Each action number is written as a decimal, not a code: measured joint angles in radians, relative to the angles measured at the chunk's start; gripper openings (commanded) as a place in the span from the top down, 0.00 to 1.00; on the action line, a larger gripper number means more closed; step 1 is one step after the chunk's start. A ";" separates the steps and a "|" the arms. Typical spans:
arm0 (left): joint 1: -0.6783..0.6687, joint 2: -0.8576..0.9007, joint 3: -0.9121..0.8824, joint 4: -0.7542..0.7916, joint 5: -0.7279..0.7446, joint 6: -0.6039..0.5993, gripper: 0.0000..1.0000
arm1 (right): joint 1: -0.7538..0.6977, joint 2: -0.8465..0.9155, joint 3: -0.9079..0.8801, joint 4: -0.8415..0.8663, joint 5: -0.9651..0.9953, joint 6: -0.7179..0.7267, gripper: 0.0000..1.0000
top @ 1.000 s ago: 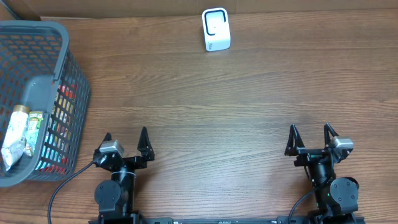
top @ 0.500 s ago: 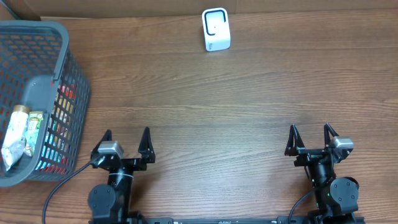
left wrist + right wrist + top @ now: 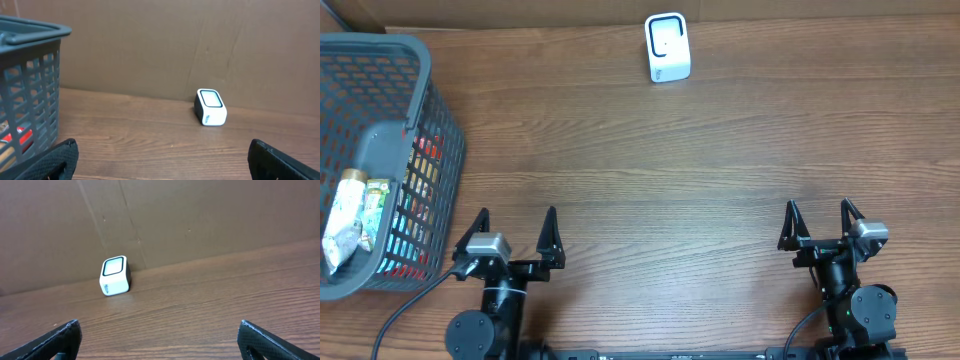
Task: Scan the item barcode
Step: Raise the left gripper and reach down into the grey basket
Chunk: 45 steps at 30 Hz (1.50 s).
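A small white barcode scanner (image 3: 667, 47) with a dark window stands at the far middle of the wooden table; it also shows in the left wrist view as the scanner (image 3: 210, 106) and in the right wrist view as the scanner (image 3: 115, 275). A grey mesh basket (image 3: 438, 110) at the far left holds several packaged items (image 3: 345, 218). My left gripper (image 3: 514, 222) is open near the front edge, just right of the basket, nothing between its fingers. My right gripper (image 3: 817, 211) is open at the front right, also empty.
A cardboard wall (image 3: 150, 45) runs along the table's far edge behind the scanner. The basket's wall (image 3: 30, 90) stands close on the left of the left gripper. Bare wooden tabletop (image 3: 700, 180) lies between the grippers and the scanner.
The left arm has shifted a little leftward and back toward the front edge. The right arm has not moved. Both grippers stay open.
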 measured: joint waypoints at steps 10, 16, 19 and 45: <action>0.000 0.262 0.270 -0.101 0.037 0.036 0.00 | 0.000 0.000 0.000 0.000 0.000 0.000 0.00; 0.000 0.475 0.505 -0.217 0.089 0.050 0.00 | 0.000 0.000 0.000 0.000 0.000 0.000 0.00; 0.000 0.591 0.657 -0.333 0.107 0.052 0.00 | 0.000 0.000 0.000 0.000 0.000 0.000 0.00; 0.000 1.276 1.592 -1.063 0.179 0.102 0.00 | 0.000 0.000 0.000 0.001 0.000 0.000 0.00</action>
